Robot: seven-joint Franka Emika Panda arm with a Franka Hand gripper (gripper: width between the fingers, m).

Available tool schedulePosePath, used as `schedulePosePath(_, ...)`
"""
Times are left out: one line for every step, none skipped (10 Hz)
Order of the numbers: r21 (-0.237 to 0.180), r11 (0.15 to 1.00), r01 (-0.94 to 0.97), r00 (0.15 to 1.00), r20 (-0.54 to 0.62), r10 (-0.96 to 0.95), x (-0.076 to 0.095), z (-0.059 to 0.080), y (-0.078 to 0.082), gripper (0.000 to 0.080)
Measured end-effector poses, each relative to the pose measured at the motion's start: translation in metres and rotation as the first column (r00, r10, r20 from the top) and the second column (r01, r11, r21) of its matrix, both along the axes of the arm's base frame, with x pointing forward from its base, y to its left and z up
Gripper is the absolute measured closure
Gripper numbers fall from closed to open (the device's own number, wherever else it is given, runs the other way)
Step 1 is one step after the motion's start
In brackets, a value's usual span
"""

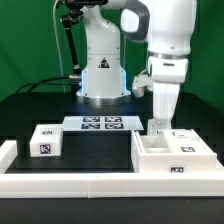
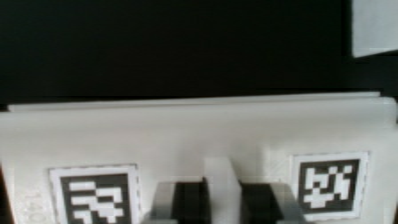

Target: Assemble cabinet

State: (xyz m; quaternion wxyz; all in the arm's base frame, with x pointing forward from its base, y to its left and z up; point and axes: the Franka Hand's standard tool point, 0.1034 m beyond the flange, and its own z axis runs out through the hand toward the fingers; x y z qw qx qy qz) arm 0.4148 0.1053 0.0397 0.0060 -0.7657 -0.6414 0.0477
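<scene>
The white cabinet shell [image 1: 172,158] stands at the exterior view's right, with a marker tag on its front face and another tagged white part [image 1: 184,135] at its back. My gripper [image 1: 158,122] comes straight down onto the tagged white part at the shell's back. In the wrist view the two dark fingers [image 2: 185,205] stand close together astride a thin white wall [image 2: 226,190] of that part [image 2: 196,125], between two marker tags. The jaws look shut on that wall. One small white tagged drawer block [image 1: 45,141] sits apart at the exterior view's left.
The marker board [image 1: 100,123] lies flat in front of the robot base. A long low white border rail [image 1: 70,182] runs along the front edge and turns up at the left. The table top is black.
</scene>
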Motion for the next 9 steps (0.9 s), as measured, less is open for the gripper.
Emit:
schedulePosePath(-0.015, 1.0, -0.005, 1.0, -0.001, 0.005, 0.002, 0.009, -0.004, 0.0732)
schedulePosePath(-0.025, 1.0, -0.011, 1.0, -0.002, 0.011, 0.005, 0.015, -0.008, 0.0732)
schedulePosePath(-0.028, 0.999, -0.018, 1.0, 0.002, 0.018, 0.008, 0.02, -0.012, 0.0731)
schedulePosePath(-0.031, 0.999, -0.028, 1.0, 0.001, 0.028, 0.013, 0.023, -0.018, 0.0731)
schedulePosePath(-0.032, 0.999, -0.039, 0.999, -0.001, 0.039, 0.017, 0.024, -0.023, 0.0731)
schedulePosePath(-0.032, 0.999, -0.039, 0.999, -0.003, 0.039, 0.022, 0.024, -0.028, 0.0731)
schedulePosePath(-0.03, 0.999, -0.039, 0.999, -0.003, 0.039, 0.026, 0.022, -0.03, 0.0731)
schedulePosePath(-0.028, 0.999, -0.036, 0.999, -0.002, 0.036, 0.029, 0.022, -0.032, 0.0731)
schedulePosePath(-0.027, 0.999, -0.032, 0.999, 0.003, 0.033, 0.033, 0.022, -0.033, 0.0731)
